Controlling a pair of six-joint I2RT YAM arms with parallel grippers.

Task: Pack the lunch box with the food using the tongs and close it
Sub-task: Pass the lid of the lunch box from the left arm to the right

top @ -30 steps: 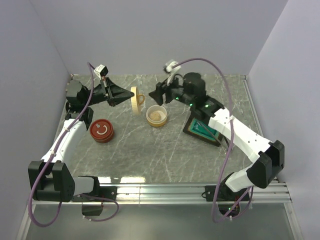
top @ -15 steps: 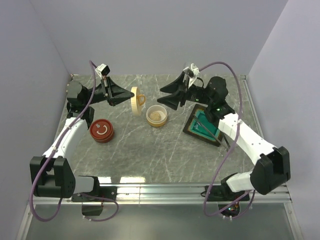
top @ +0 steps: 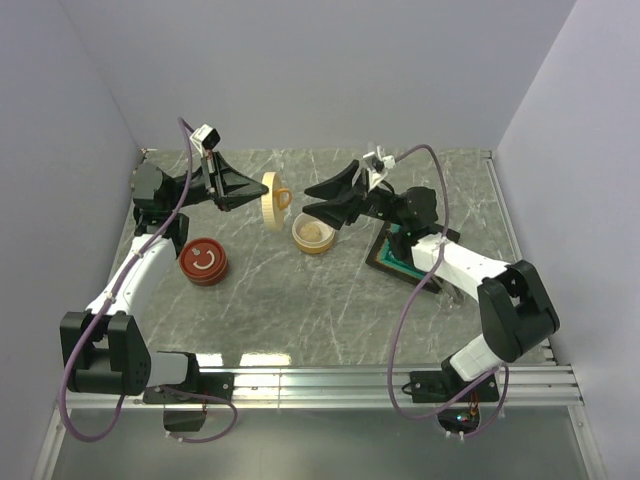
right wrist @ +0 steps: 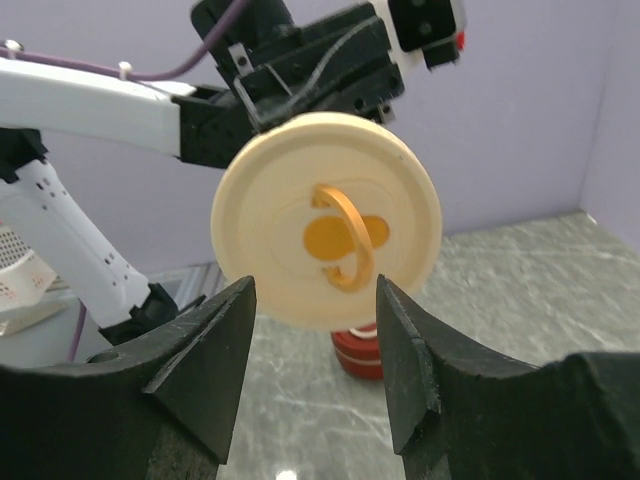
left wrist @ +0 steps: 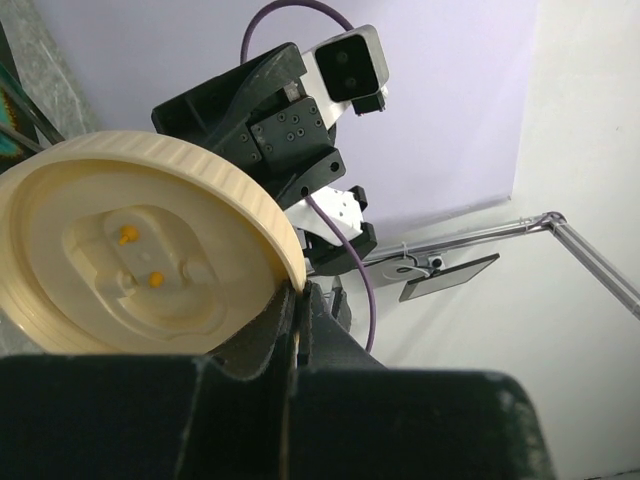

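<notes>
On marbled tabletop, lunch box, lilac walls

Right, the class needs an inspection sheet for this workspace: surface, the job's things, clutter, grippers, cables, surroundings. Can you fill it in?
Surface: grey marbled table.
Job's things: open cream container with tan food inside; cream lid held on edge in the air; tongs not made out.
Clutter: red round container; dark tray.
Grippers: left gripper shut on the lid; right gripper open, facing it.
Cables: purple cable along each arm.
Surroundings: lilac walls.
</notes>
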